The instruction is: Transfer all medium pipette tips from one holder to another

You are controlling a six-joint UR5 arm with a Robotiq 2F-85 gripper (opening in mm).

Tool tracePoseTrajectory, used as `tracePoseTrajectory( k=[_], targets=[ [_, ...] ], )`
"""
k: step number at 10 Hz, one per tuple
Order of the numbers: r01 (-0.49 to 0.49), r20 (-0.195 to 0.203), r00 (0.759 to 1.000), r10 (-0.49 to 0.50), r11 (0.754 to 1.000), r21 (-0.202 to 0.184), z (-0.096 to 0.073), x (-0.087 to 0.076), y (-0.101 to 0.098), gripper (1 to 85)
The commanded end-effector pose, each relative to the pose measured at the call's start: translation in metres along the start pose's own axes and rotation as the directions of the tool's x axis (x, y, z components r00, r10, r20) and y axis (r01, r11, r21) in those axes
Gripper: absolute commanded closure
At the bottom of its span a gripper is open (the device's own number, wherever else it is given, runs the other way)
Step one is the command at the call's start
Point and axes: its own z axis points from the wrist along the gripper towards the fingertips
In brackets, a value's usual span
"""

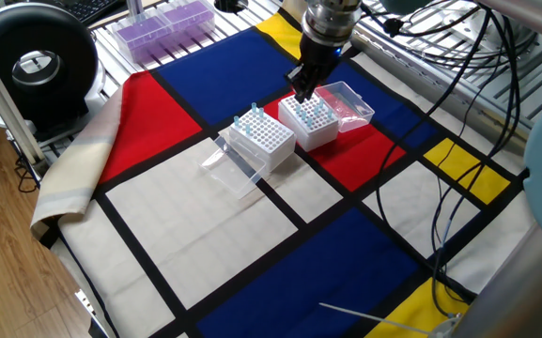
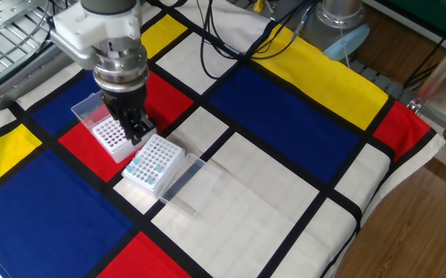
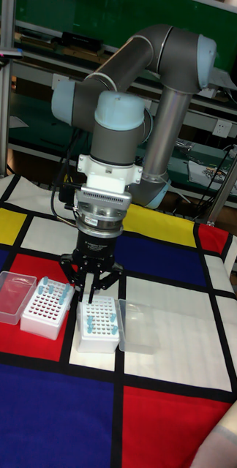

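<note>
- The gripper (image 3: 92, 294) is seen low over the table (image 2: 284, 201), poised at the gap between two white racks that stand side by side on a red, blue, yellow and white cloth (image 1: 205, 244).
- Its fingers are drawn close at the ends; whether a tip is clamped between them cannot be told from any of the three views.
- The pipette tips (image 3: 54, 290) are shared between the racks. Blue tops are bunched along one side of the first rack (image 3: 42, 316), and more are spread over the second rack (image 3: 98, 338).
- The first rack is flanked by its clear lid (image 3: 7, 296), lying open on the cloth on the side away from the gripper. A second clear lid (image 3: 137, 327) lies just beside the other rack.
- Both racks are set in the middle of the table, well apart from its edges. A box of purple-tinted stock (image 1: 162, 23) is kept beyond the table's far corner.
- The tips are judged very light, thin-walled and smooth, so they are likely to slip or tilt if pinched loosely and to deform if squeezed hard.
- Hold is best taken at the wider blue top, where it stands proud of the rack, with the tip kept upright.
- A straight lift and a straight drop into an empty hole are called for; neighbouring tips could be knocked by the fingers.
</note>
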Motion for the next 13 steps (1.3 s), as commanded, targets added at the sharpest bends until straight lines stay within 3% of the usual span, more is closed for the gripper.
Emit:
tracePoseTrajectory(
  k=[1,6,13],
  targets=[
    [0.003,0.017,1.000,-0.002,1.000,-0.017,0.004,-0.010,0.011,62.7],
    [0.018,0.037,0.999,-0.016,0.999,-0.037,0.013,-0.022,0.022,59.7],
    [0.047,0.075,0.996,-0.043,0.998,-0.039,0.032,-0.034,0.018,59.7]
  ],
)
